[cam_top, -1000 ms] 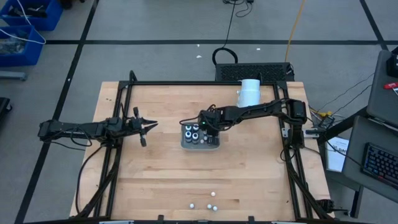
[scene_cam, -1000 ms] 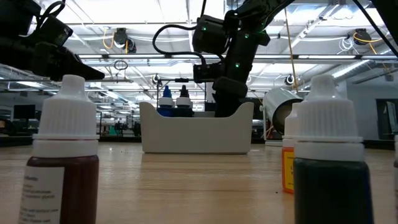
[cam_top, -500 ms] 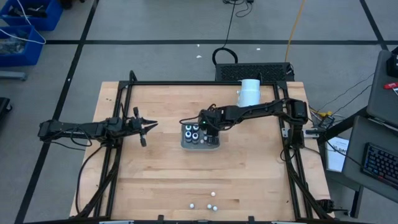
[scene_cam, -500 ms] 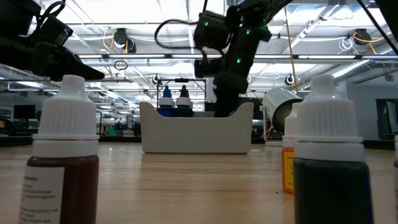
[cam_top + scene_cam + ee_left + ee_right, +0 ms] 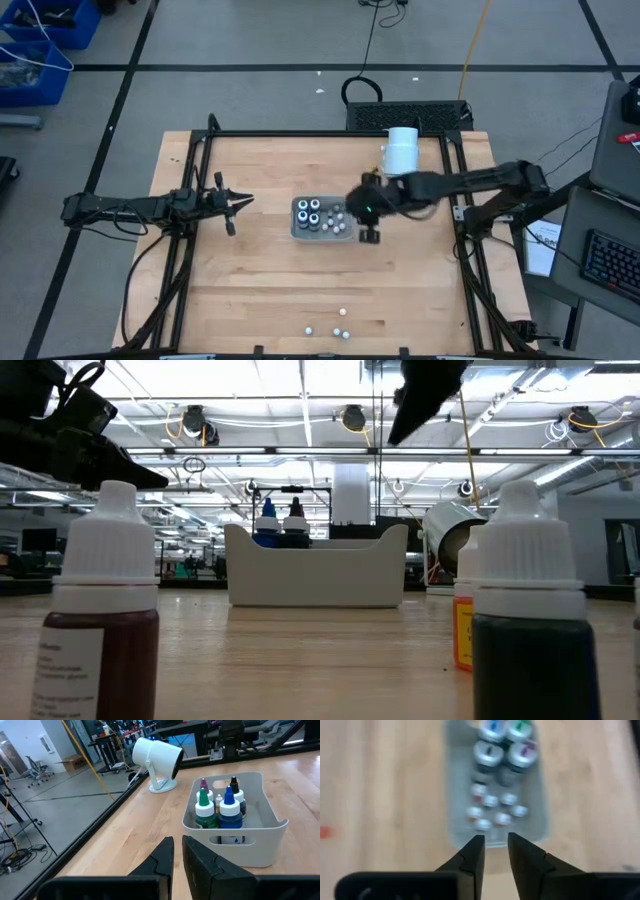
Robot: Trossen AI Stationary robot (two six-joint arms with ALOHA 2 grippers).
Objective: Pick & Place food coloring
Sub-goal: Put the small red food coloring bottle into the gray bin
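Wooden bench [image 5: 260, 280]: right hand [image 5: 369, 222], slightly parted and empty, hovers just at 3 o'clock of the tray [image 5: 322, 234]. Between placements; next, fetch the loose bottles [image 5: 340, 323] at 6 o'clock. Left hand [image 5: 240, 201] idle, clenched.

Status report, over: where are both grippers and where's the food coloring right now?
Right gripper empty, jaws slightly apart, above table beside tray. Left gripper parked at left, fingers close together, empty. Bottles in tray; three bottles loose at near edge. Nothing blocking.
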